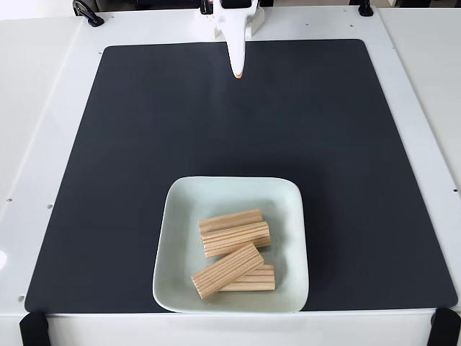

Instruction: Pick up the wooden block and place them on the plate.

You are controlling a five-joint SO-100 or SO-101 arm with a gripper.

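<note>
In the fixed view, the plate [232,193] is sitting at the mat's [144,144] six o'clock edge, four wooden blocks [234,251] lying piled inside it. The gripper [238,71] is hanging at twelve o'clock, well apart from the plate.

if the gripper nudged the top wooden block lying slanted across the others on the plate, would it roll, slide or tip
The top wooden block probably would not roll: it looks flat-sided and rectangular. It lies slanted across another block below, so a nudge would likely slide or pivot it down onto the plate. It looks stiff, and its grooved face may give some grip.
</note>
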